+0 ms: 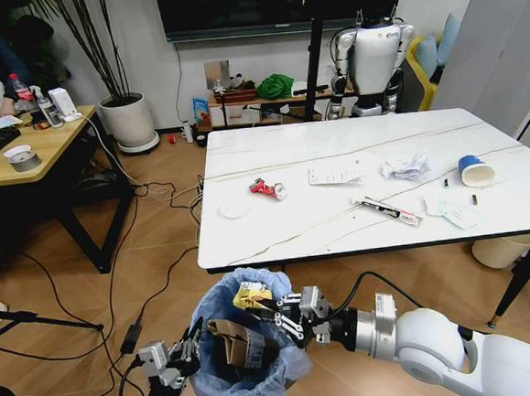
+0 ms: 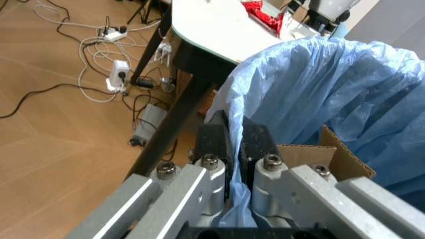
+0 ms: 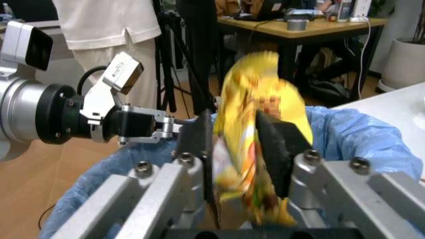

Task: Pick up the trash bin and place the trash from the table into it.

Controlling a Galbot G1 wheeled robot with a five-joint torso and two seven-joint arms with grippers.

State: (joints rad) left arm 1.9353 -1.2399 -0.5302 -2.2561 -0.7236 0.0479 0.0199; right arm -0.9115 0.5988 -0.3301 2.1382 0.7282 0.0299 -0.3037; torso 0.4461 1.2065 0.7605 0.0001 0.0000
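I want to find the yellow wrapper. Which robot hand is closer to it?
Right. The right gripper is letting go of the yellow wrapper over the trash bin. The left gripper pinches the bin's rim on its left side.

A large rectangular table with a glossy white marble-look top, thin grey veins and slim black legs is seen standing on a wooden floor. 1 crushed red can is laid near the table's left part, with a small white round piece just beside it toward the near edge. A white printed sheet is placed near the middle. Crumpled white paper is seen further right, and a blue-and-white paper cup is set near the right end. A thin dark strip and white paper scraps are laid nearer the front edge.
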